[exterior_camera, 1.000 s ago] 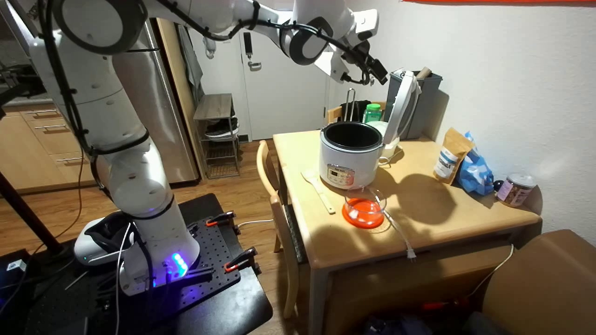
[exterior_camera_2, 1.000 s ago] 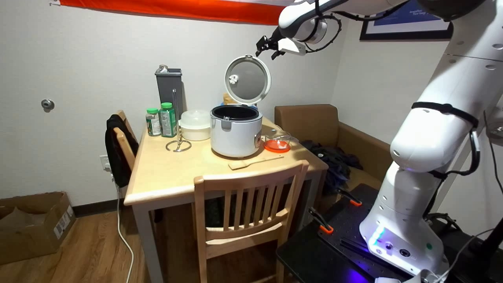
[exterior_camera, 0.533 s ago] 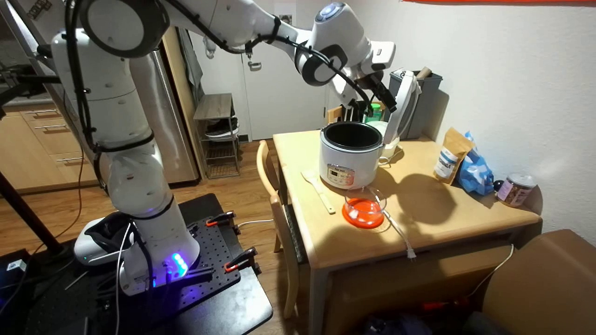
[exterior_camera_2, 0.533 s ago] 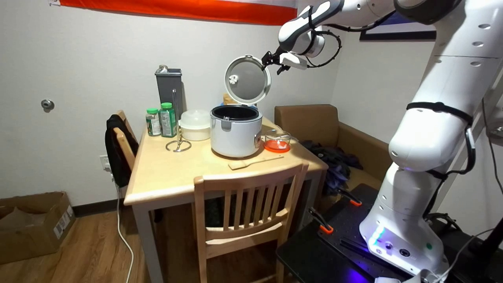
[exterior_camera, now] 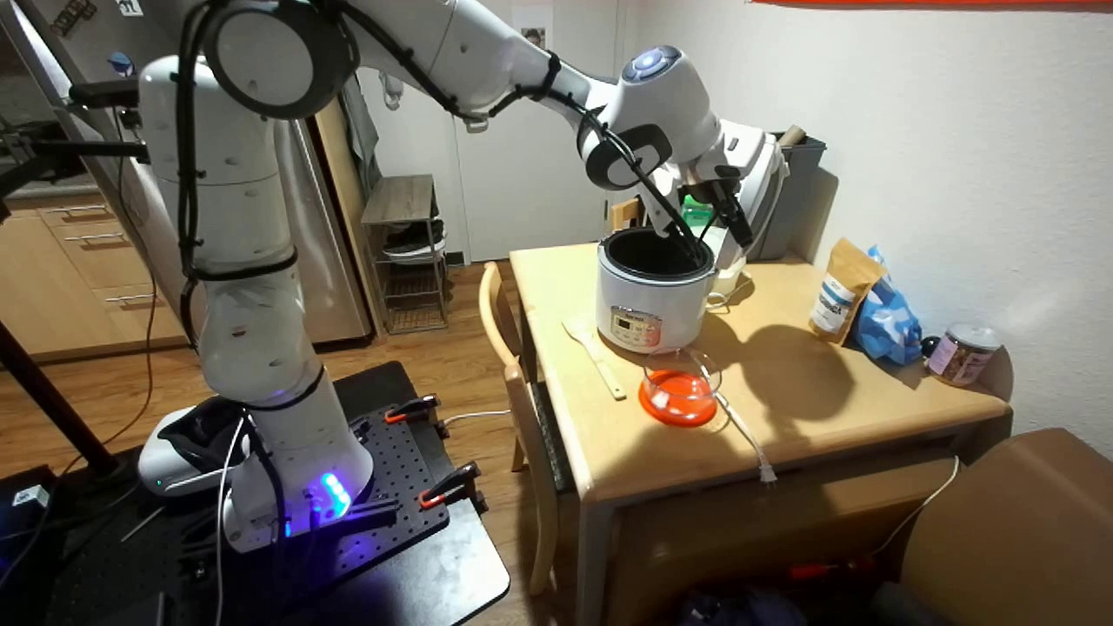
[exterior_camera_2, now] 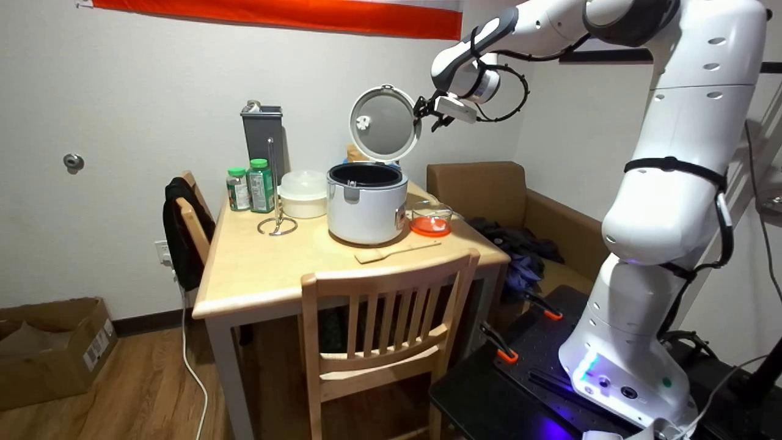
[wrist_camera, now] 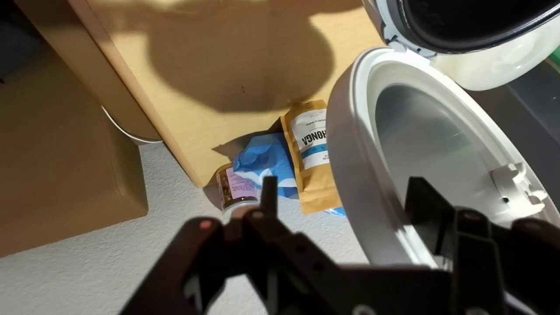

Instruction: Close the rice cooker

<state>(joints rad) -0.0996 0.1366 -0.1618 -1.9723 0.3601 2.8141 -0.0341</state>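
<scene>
In an exterior view the rice cooker (exterior_camera_2: 366, 211) stands on the table (exterior_camera_2: 269, 269), its lid (exterior_camera_2: 385, 122) raised at the far side, a wooden spatula (exterior_camera_2: 397, 251) on the near side, a red-orange dish (exterior_camera_2: 431, 229) to the right. In the wrist view the gripper (wrist_camera: 344, 194) has its fingers spread apart, the lid's rim showing between them; contact I cannot tell.

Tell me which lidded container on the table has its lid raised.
The white rice cooker: its hinged lid stands raised, baring the black pot, while the cream tub and the two green-capped jars have theirs on.
</scene>
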